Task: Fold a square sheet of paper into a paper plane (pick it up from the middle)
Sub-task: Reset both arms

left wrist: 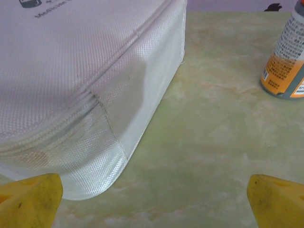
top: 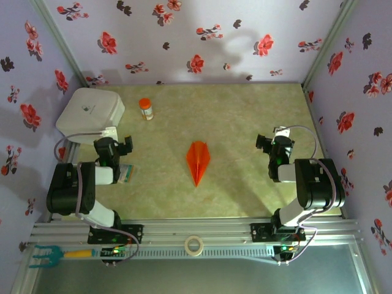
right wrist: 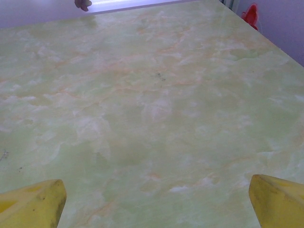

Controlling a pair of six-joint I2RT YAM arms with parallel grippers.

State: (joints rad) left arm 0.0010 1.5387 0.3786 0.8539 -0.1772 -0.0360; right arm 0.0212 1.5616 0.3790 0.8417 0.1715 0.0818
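Left pincer [left wrist: 153, 202], right pincer [right wrist: 154, 202] wide open

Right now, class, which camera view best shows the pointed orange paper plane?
Top external: the pointed orange paper plane lies whole on the green marbled table. The left wrist view faces a white mesh pouch, the right wrist view that tabletop.

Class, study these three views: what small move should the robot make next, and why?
Probably no further fold; simply rest. The bright orange paper dart already lies finished on the marbled green table, narrow and pointed, with a centre crease. The left tool and right tool stand open, empty and well apart from it.
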